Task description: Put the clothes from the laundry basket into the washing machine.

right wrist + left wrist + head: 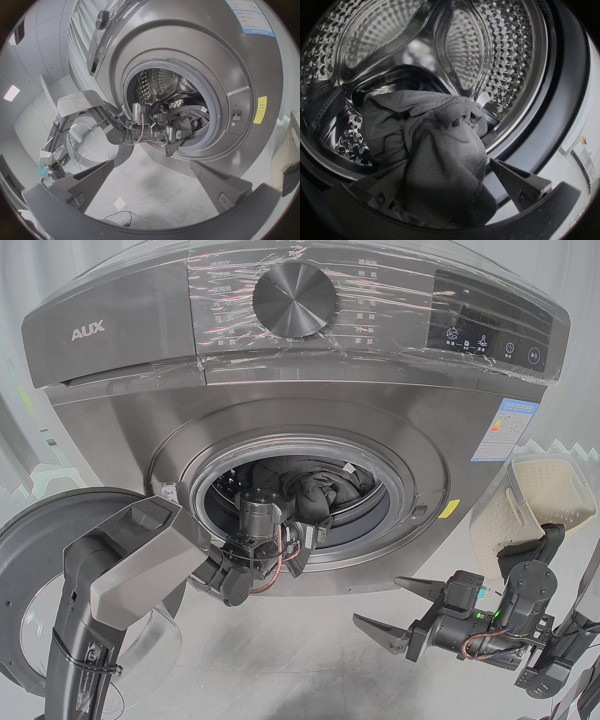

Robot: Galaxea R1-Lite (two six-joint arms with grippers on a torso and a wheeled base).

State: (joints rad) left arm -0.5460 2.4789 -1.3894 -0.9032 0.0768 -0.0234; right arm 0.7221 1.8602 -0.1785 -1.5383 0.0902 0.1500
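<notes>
A dark garment (322, 484) is heaped in the washing machine (125, 427) opening at the centre of the head view. The left gripper (447, 162) is held wide open there, with the garment draped between its fingers. At lower right, the right gripper (376, 599) is spread open and empty below the laundry basket (553, 490), from which dark cloth (531, 549) hangs.
</notes>
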